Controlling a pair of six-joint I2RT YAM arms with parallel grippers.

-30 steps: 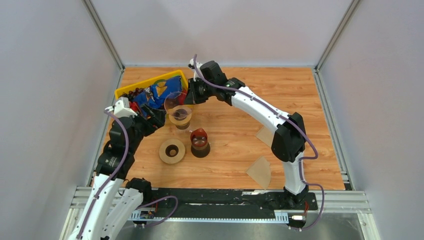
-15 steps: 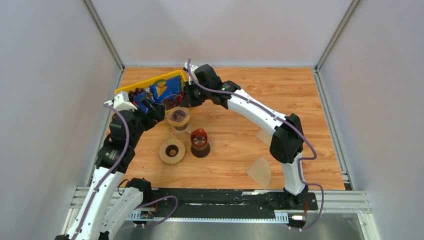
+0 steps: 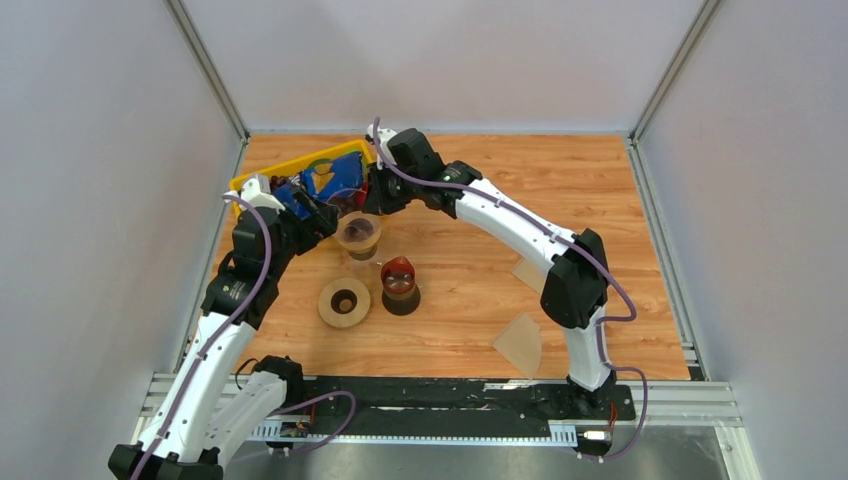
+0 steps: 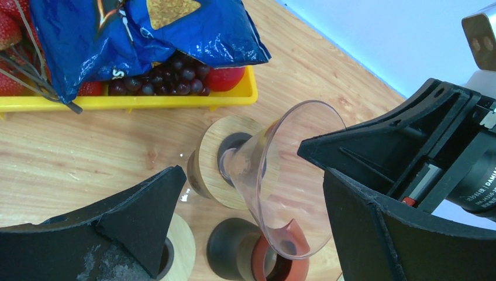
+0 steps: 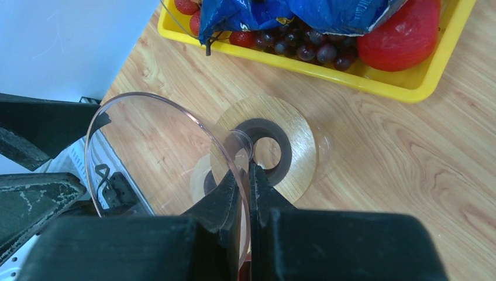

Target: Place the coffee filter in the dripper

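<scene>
Tray [image 3: 285, 166]: on the table [image 3: 620, 200], at its far left corner
Chip bag [image 3: 335, 178]: in the tray; lying over the grapes [image 4: 169, 73], which sit against the tray wall nearest the dripper
Dripper [image 3: 357, 232]: just in front of the tray's right end
Wooden ring [image 3: 330, 305]: in front of the dripper, slightly left
Stand [image 3: 400, 285]: just right of the wooden ring; in front of the dripper, slightly right
Coffee filter [image 3: 520, 343]: flat at the front right; well apart from the dripper
Second filter [image 3: 527, 270]: behind the coffee filter; partly hidden by the right arm [image 3: 575, 285]
</scene>
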